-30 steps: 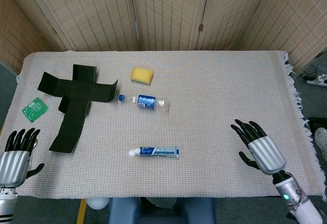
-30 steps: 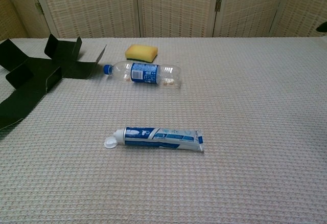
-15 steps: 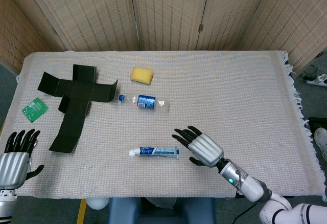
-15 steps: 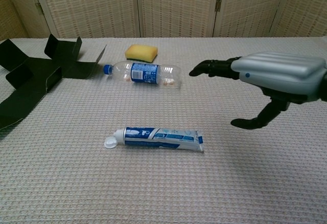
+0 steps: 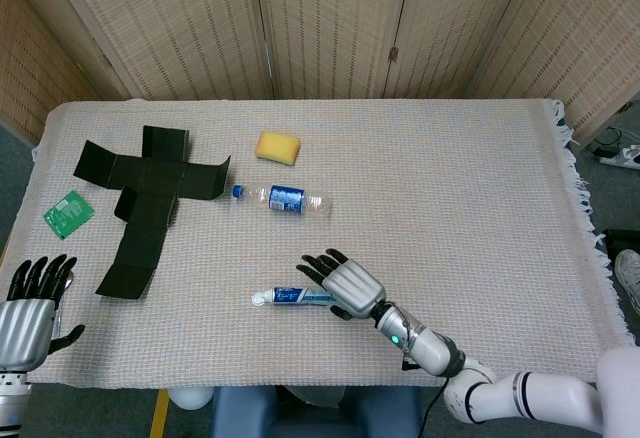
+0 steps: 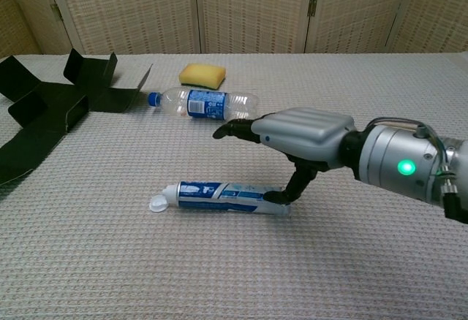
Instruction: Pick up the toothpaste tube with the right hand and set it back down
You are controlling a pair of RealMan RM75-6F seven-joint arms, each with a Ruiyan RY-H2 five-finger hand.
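Right hand over the tube

Left hand (image 5: 28, 303) hovers open-fingered at the tabletop (image 5: 480, 178) edge; the tube (image 6: 223, 197) lies flat near the front, and the right hand (image 6: 292, 139) hovers spread above its crimped end, thumb tip touching it.

Even bright light, soft shadows, sharp
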